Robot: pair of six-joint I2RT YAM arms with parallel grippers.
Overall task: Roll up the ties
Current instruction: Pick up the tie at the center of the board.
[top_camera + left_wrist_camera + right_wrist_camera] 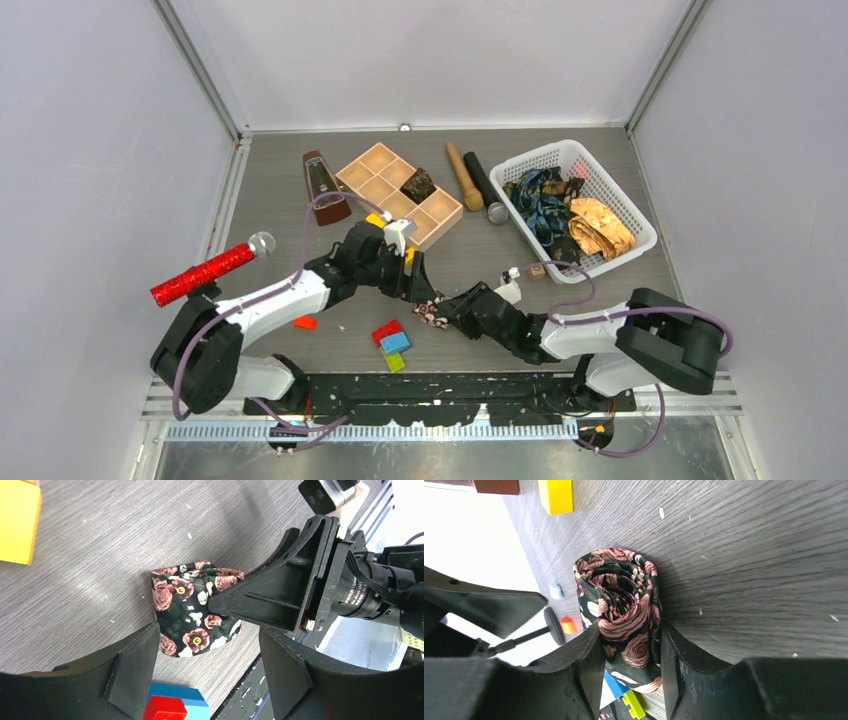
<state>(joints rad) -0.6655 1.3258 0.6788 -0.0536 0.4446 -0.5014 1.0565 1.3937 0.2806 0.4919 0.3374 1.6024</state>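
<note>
A black tie with pink roses, rolled into a tight coil (624, 605), stands on end on the grey table (764, 555) between the two arms (432, 313). My right gripper (630, 637) is shut on it, one finger pressed against each side of the coil. My left gripper (207, 647) hovers open just above the same roll (190, 610), with nothing between its fingers, and one right finger (270, 600) lies across the roll in that view. More ties, a blue-teal one (540, 195) and a golden-orange one (602, 228), lie heaped in the white basket (632, 222).
A wooden compartment tray (385, 170) at the back holds a dark rolled tie (418, 184). Beside it are a metronome (322, 185), a wooden cylinder (463, 175) and a black microphone (483, 185). A red glittery microphone (205, 273) lies left. Toy blocks (392, 340) sit near the roll.
</note>
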